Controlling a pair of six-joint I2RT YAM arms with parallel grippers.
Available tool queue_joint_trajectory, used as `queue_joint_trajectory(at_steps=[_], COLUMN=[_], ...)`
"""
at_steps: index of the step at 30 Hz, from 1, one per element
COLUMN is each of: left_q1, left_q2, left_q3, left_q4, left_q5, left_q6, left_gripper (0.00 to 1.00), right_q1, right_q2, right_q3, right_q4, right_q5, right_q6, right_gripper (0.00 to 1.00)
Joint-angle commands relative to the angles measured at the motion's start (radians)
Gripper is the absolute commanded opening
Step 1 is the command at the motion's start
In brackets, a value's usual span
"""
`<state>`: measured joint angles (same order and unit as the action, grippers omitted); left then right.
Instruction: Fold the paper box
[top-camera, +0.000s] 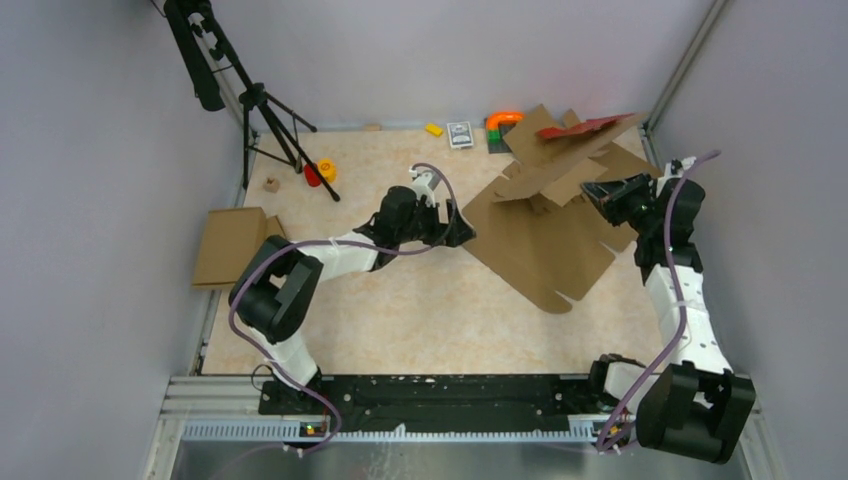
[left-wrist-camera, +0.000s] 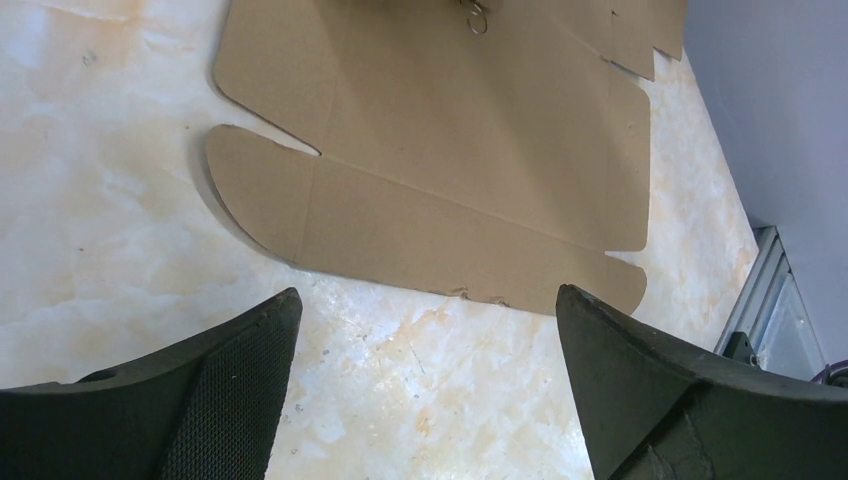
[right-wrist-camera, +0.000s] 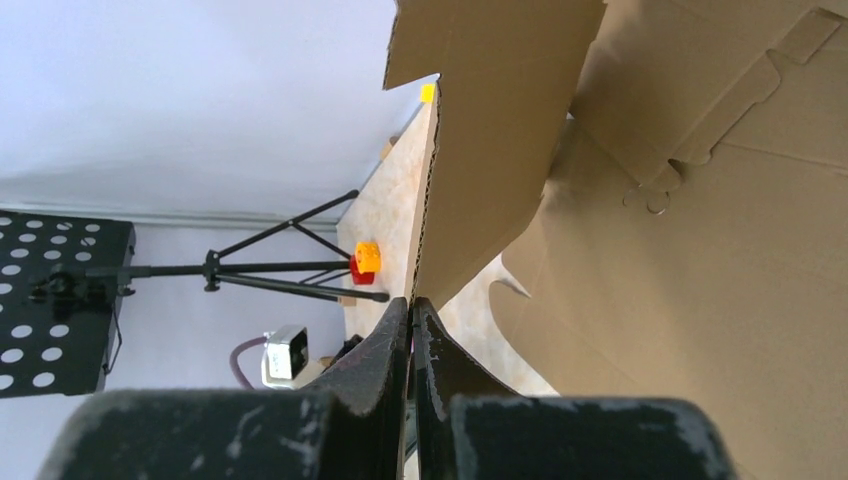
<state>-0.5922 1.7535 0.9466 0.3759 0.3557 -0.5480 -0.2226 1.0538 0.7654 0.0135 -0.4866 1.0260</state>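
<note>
The paper box (top-camera: 545, 250) is a large brown cardboard die-cut piece lying right of the table's middle, with its far panel (top-camera: 545, 180) raised off the table. My right gripper (top-camera: 592, 192) is at that raised panel's right end. In the right wrist view its jaws (right-wrist-camera: 411, 302) are shut on the panel's thin edge (right-wrist-camera: 425, 200), and the rest of the paper box (right-wrist-camera: 700, 280) spreads to the right. My left gripper (top-camera: 465, 232) sits just off the sheet's left edge. It stands wide open (left-wrist-camera: 428, 295) over bare table, with the paper box (left-wrist-camera: 450, 180) lying flat just beyond its fingertips.
A red die-cut sheet (top-camera: 590, 126) rests on more cardboard at the back right. A second brown cardboard piece (top-camera: 232, 245) lies at the left edge. A black tripod (top-camera: 270, 120) stands back left near a red and yellow toy (top-camera: 320, 172). Small items (top-camera: 459, 134) line the back wall.
</note>
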Motion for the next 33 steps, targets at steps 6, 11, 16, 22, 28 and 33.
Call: queue_joint_trajectory(at_steps=[6,11,16,22,28,33], left_q1=[0.001,0.003,0.006,0.011,0.014,0.012], left_q2=[-0.067,-0.132,-0.236,-0.349,-0.482,-0.620], left_q3=[-0.037,-0.082,-0.162,-0.203,-0.208,-0.263], left_q4=[0.108,0.100,0.078,-0.034,-0.170,-0.193], left_q5=[-0.023,-0.140,-0.336,-0.649,-0.891,-1.001], left_q6=[0.035,0.041,0.044,0.031,0.062,0.089], left_gripper=[0.96,0.97,0.98,0.98,0.98,0.99], right_q1=[0.096,0.205,0.355,0.408,0.369,0.370], right_q2=[0.042,0.128,0.215,0.163,0.032,0.046], right_q3=[0.262,0.415,0.577,0.541,0.125,-0.175], right_q4=[-0.077,-0.048,-0.059,-0.060,-0.169,-0.176], right_q5=[-0.094,-0.196,-0.261,-0.271,-0.113,-0.118], right_q6=[-0.072,-0.099,-0.103,-0.075,-0.098,-0.226], right_gripper=[0.00,0.00,0.00,0.00,0.00,0.00])
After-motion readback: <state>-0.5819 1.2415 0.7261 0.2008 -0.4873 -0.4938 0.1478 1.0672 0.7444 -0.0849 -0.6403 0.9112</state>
